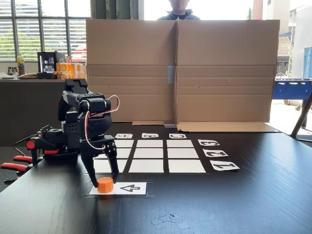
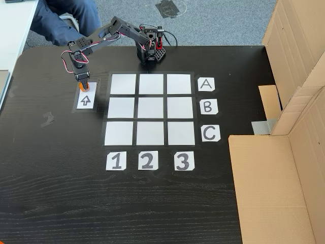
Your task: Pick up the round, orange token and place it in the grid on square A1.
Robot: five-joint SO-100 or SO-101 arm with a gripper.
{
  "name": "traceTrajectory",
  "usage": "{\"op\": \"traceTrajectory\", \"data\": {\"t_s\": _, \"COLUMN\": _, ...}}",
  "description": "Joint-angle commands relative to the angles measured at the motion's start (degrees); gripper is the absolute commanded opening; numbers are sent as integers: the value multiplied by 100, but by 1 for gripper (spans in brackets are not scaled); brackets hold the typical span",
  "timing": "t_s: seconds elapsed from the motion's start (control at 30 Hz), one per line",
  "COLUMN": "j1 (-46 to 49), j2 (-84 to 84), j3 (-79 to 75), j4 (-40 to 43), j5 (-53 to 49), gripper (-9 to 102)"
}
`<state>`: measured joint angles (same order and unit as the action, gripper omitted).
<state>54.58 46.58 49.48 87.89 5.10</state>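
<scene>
The orange token (image 1: 105, 185) (image 2: 83, 86) stands on the end of a white arrow card (image 1: 130, 188) (image 2: 86, 100), to the left of the grid (image 1: 150, 153) (image 2: 150, 108) in the overhead-style fixed view. My gripper (image 1: 105, 182) (image 2: 82, 81) points down over the token. It is closed on the token, with one finger on each side of the token and the tips close to the card. Square A1 (image 1: 101, 166) (image 2: 123, 84) is the corner cell nearest the token. In the low fixed view it lies just behind my fingers, partly hidden by them.
The arm's base (image 1: 53, 141) (image 2: 151, 51) is clamped at the table edge with red-handled clamps (image 1: 14, 163). A tall cardboard wall (image 1: 180, 68) (image 2: 299, 127) borders the far side of the grid. A person (image 1: 178, 12) (image 2: 61, 20) sits nearby. Tape scraps (image 1: 168, 220) lie on the table.
</scene>
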Motion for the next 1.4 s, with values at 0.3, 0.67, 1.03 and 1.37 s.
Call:
{"op": "traceTrajectory", "data": {"t_s": 0.3, "j1": 123, "j2": 2338, "j3": 422, "j4": 141, "j5": 264, "gripper": -1}}
{"op": "traceTrajectory", "data": {"t_s": 0.67, "j1": 149, "j2": 5581, "j3": 2751, "j4": 141, "j5": 272, "gripper": -1}}
{"op": "traceTrajectory", "data": {"t_s": 1.03, "j1": 79, "j2": 8016, "j3": 4702, "j4": 141, "j5": 176, "gripper": -1}}
{"op": "traceTrajectory", "data": {"t_s": 1.37, "j1": -167, "j2": 9396, "j3": 6513, "j4": 114, "j5": -202, "gripper": -1}}
